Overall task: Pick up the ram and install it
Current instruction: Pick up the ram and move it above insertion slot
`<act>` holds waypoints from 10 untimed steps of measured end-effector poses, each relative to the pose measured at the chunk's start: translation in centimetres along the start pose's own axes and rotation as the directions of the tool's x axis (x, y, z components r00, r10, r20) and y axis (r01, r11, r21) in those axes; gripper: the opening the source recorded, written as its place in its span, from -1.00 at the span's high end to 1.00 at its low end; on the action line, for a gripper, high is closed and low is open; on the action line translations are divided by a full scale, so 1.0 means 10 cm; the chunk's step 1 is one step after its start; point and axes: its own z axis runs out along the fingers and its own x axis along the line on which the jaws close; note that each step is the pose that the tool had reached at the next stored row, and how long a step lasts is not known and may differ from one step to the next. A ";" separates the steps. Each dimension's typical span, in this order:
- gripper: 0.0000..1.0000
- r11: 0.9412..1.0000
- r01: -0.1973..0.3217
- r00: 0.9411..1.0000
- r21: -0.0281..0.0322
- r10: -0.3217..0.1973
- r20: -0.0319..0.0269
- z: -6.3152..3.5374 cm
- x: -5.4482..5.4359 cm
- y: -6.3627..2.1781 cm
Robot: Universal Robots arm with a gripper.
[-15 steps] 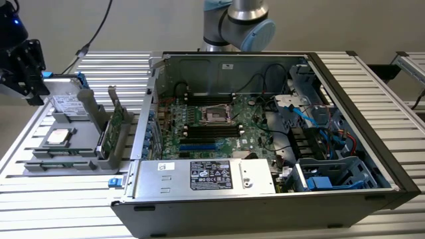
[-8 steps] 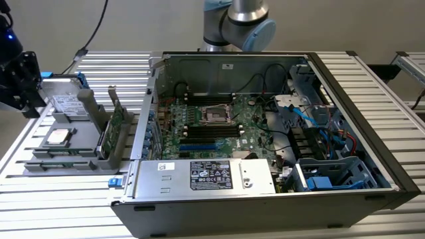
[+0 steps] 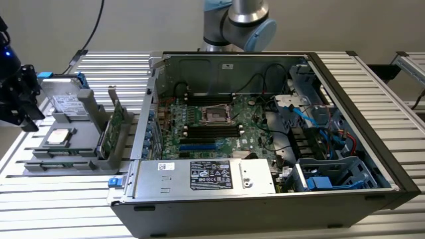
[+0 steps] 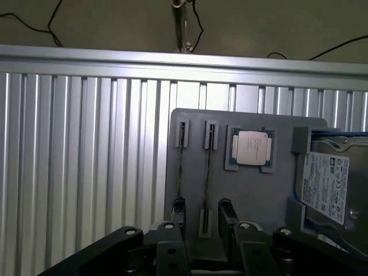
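Hovering above a flat grey plastic parts tray (image 4: 247, 195), the black two-fingered claw (image 4: 202, 203) is spread apart and empty. The thin green ram stick (image 4: 206, 172), on edge, stands in the tray, lower than its fingers.

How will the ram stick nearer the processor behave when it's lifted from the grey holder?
The ram stick looks thin and flat, so it is probably stiff and light. It stands on edge in end slots of the grey holder, so it may drag slightly coming out. Gripped off-centre by the claw, it might tilt.
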 end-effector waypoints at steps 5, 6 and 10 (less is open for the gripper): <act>0.26 1.000 0.001 1.000 0.000 -0.001 0.000 0.089 0.01 -0.021; 0.26 1.000 0.001 1.000 0.000 -0.001 0.000 0.108 0.01 -0.027; 0.26 1.000 0.001 1.000 0.000 -0.001 0.000 0.170 0.01 -0.037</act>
